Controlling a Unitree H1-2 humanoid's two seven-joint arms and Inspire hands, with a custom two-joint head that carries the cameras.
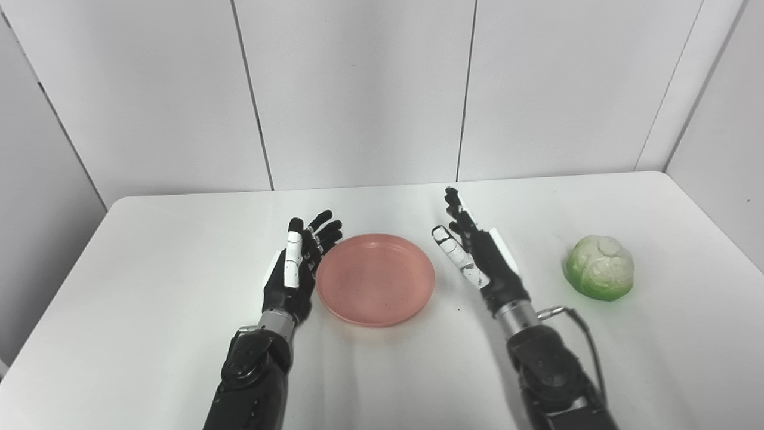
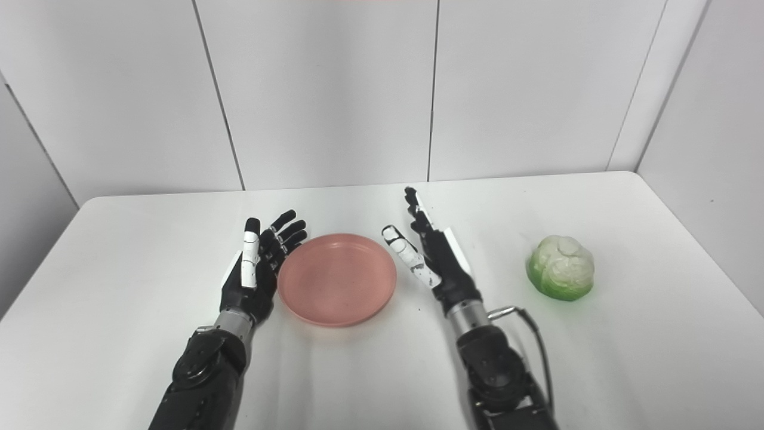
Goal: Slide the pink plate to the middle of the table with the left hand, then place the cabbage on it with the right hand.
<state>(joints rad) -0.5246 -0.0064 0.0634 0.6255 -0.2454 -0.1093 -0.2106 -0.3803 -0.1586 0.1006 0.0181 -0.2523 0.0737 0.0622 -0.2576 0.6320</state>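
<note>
Pink plate [image 1: 375, 279] sat mid-table [image 1: 149, 286] in my left eye view, my left hand [image 1: 300, 266] just beside its left rim, fingers spread, holding nothing. In the right eye view, my right hand [image 2: 434, 254] stood open between plate and cabbage [image 2: 560, 267] near the right edge.

Bare worktop [image 1: 555, 221] seen between right hand [image 1: 477, 254] and cabbage [image 1: 600, 267] (nothing between); pink plate [image 1: 376, 279] flanked by hands.

pink plate [image 1: 375, 279] mid-table, cabbage [image 1: 600, 266] far right
</note>
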